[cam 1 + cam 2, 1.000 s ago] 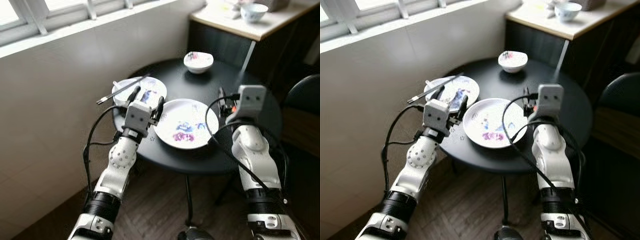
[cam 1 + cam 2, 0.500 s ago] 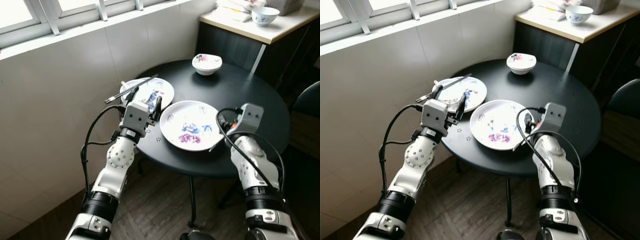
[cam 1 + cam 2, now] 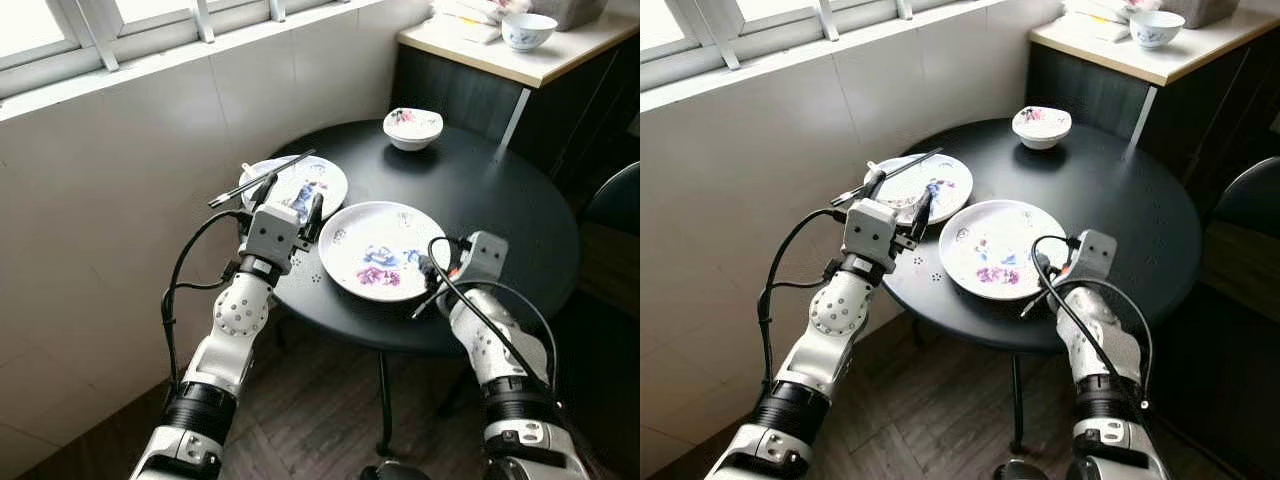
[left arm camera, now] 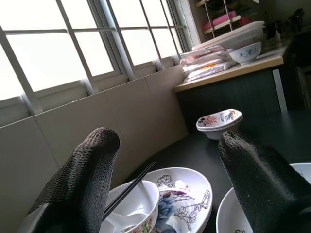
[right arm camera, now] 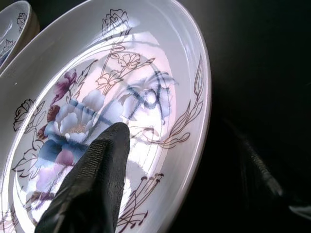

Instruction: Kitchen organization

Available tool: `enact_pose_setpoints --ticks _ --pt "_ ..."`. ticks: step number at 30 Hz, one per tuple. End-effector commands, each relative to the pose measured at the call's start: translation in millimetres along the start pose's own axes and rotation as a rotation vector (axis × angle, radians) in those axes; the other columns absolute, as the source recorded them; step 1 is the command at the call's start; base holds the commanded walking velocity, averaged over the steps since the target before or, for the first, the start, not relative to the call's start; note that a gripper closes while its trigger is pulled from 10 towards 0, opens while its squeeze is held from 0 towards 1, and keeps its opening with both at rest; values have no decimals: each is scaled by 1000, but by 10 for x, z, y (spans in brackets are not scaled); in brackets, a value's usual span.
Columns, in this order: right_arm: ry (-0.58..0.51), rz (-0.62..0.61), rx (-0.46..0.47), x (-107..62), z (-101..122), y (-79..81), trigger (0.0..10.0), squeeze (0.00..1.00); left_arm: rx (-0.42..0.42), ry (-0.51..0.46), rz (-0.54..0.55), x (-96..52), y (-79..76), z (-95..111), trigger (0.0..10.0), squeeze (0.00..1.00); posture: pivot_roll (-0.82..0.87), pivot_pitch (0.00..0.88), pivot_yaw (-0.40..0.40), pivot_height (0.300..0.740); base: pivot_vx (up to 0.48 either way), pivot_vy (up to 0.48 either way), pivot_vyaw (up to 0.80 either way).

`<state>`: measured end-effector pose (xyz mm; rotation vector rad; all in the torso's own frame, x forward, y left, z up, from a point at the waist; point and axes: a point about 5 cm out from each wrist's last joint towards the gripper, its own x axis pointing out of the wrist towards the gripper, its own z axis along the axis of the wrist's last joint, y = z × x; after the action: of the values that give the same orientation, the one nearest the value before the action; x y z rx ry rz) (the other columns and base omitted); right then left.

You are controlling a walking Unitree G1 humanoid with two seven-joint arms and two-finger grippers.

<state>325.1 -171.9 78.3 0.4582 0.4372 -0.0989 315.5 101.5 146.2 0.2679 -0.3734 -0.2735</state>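
The right gripper (image 3: pixel 432 285) is set astride the near rim of the large white floral porcelain plate (image 3: pixel 383 250), one finger above, fingers parted, evidently for lifting.

The left gripper (image 3: pixel 291 198) is held unclenched, empty, just short of the smaller floral plate (image 3: pixel 318 178).

The round black table (image 3: pixel 500 190) carries two floral plates (image 3: pixel 380 250) (image 3: pixel 315 180), small floral bowls (image 3: pixel 413 127) and one pair of chopsticks (image 3: pixel 262 178), while one more bowl (image 3: pixel 523 30) sits on the counter (image 3: pixel 530 62).

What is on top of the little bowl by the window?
Black chopsticks lie across the little bowl, which sits on a flowered plate. A white spoon seems to rest inside it. The bowl's bottom is hidden by its rim and the left gripper.
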Motion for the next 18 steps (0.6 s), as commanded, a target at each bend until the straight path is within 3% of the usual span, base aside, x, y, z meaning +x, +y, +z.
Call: enact_pose_setpoints --ticks 1,5,6,7,8,9,18 --pt "12 24 33 11 14 39 10000 0 13 22 -1 1 11 -32 10000 0 -173 0 47 740 0 0 0" --pt "18 30 47 17 9 42 10000 0 15 24 -1 1 9 -35 10000 0 -173 0 47 740 0 0 0" --pt "15 41 72 20 17 50 4549 0 17 26 -1 5 10 -36 10000 0 -172 0 45 740 0 0 0" --pt "13 44 80 22 22 52 3373 0 18 27 0 8 11 -37 10000 0 -172 0 45 740 0 0 0" --pt "13 44 80 22 22 52 3373 0 18 27 0 8 11 -37 10000 0 -172 0 45 740 0 0 0" --pt "8 49 92 22 31 56 0 0 19 28 1 10 11 -38 10000 0 -172 0 45 740 0 0 0" --pt "14 69 194 20 48 74 0 0 26 36 -4 11 1 -56 10000 0 -176 0 48 740 0 0 0"
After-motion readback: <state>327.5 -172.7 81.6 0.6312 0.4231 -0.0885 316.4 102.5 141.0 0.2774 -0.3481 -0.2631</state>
